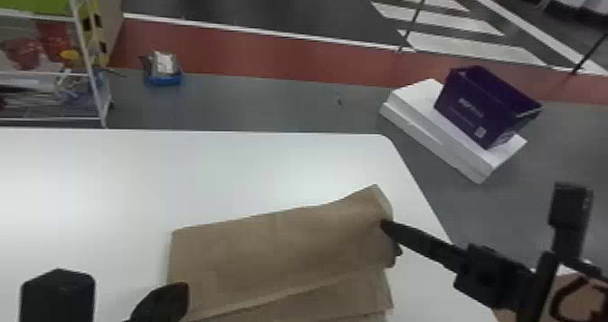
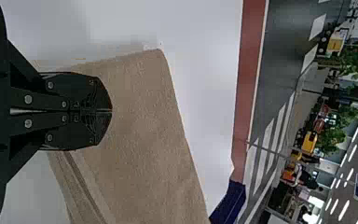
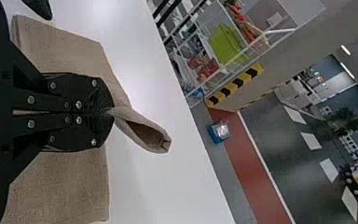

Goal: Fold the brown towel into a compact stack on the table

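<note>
Right gripper (image 1: 391, 238), black, two-fingered: clenched; one end of the folded brown cloth towel (image 1: 280, 244) is gripped. Left gripper (image 1: 177, 293), black, two-fingered: closed; it is positioned at the towel's other end. The towel is laid in overlapping layers on a smooth white table (image 1: 113, 181). Beyond, a purple open-topped box (image 1: 470, 104) is set on flat white blocks (image 1: 425, 122).

Towel (image 1: 280, 244) matt, rough cloth; table (image 1: 113, 185) smooth, faintly glossy.

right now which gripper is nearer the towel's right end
Right: the right gripper is shut on the towel's right end; the left gripper is near the opposite end.
</note>
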Available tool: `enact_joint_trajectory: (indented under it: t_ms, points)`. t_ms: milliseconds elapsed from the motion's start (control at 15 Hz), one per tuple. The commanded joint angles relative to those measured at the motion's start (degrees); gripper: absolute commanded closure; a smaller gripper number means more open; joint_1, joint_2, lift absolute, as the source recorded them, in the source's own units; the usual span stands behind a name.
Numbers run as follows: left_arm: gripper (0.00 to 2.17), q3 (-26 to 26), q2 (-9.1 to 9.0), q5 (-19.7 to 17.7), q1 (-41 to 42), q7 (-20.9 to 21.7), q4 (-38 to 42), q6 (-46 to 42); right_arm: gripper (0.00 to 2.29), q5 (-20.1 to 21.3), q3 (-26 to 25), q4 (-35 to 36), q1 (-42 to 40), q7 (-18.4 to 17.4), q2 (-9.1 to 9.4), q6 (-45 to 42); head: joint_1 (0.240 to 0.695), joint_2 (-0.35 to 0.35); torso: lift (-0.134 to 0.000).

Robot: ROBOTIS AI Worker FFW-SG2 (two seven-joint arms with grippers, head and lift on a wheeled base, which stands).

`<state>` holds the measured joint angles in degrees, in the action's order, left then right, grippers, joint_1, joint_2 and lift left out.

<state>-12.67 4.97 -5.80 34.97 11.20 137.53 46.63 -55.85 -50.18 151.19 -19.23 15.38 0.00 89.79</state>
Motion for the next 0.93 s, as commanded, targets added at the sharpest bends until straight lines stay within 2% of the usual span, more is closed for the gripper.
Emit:
enact_joint_trajectory:
  t_ms: [0,67,200,400,533,867]
  points:
    - [1.87,-0.2,-0.32,0.0,-0.8,-0.1,-1.2,0.1,1.84,-4.4,-7.7,-1.0,-0.9,1.6,0.05,0.3,0.695,-0.35,-0.124]
    - [1.87,-0.5,-0.32,0.2,-0.9,-0.2,-1.3,-0.1,1.84,-4.6,-8.9,-1.1,-1.6,1.9,0.05,0.3,0.695,-0.35,-0.124]
    - [1.87,-1.3,-0.4,0.5,-0.9,-0.4,-1.4,-0.1,1.84,-1.4,-8.5,-4.2,-2.8,3.7,0.05,0.3,0.695,-0.35,-0.124]
    - [1.87,-1.5,-0.05,0.6,-0.6,-0.7,-1.3,-0.1,1.84,9.4,-2.5,-6.0,-5.7,4.7,0.05,0.3,0.695,-0.35,-0.124]
    - [1.87,-1.7,-0.05,0.7,-0.4,-0.8,-1.5,-0.1,1.84,12.9,-0.6,-6.1,-5.7,4.5,0.05,0.3,0.695,-0.35,-0.124]
    - [1.87,-2.8,0.12,1.1,0.7,-0.8,-0.9,-0.6,1.82,15.4,0.8,-6.9,-6.5,4.8,0.05,0.3,0.695,-0.35,-0.124]
